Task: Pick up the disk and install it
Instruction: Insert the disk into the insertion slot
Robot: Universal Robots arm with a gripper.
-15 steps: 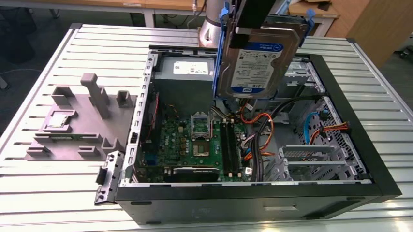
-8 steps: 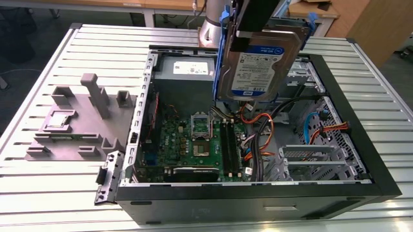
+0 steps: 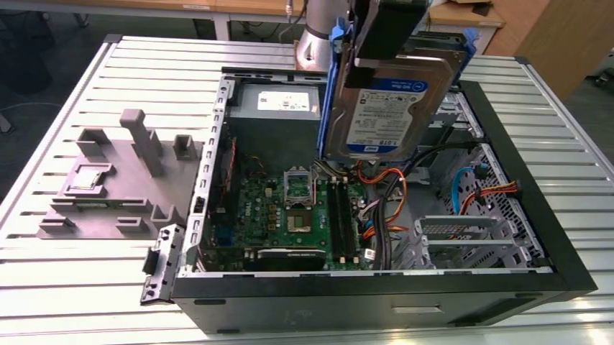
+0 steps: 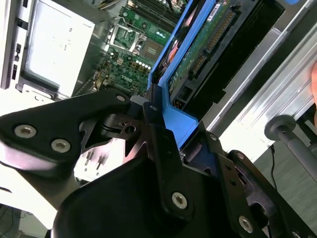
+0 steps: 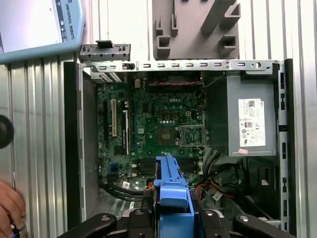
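The disk point(image 3: 389, 108), a silver hard drive with a white-and-blue label in a blue plastic carrier point(image 3: 335, 72), hangs upright above the open computer case point(image 3: 537, 215), over its back middle. My gripper point(image 3: 389, 61) is shut on the carrier's upper edge. In the second wrist view the black fingers point(image 4: 157, 144) clamp the blue carrier point(image 4: 181, 121), and the disk's green circuit board point(image 4: 198, 49) faces the camera. In the first wrist view the carrier point(image 5: 171, 186) juts out from my gripper point(image 5: 171, 214) over the motherboard point(image 5: 158, 119).
Inside the case lie the motherboard point(image 3: 287, 215), a grey power supply point(image 3: 278, 104), orange cables point(image 3: 389, 194) and a grey metal drive bay point(image 3: 461, 237). A grey fixture point(image 3: 115, 180) stands on the slatted table at the exterior view's left. A person's hand point(image 5: 9, 208) rests beside the case.
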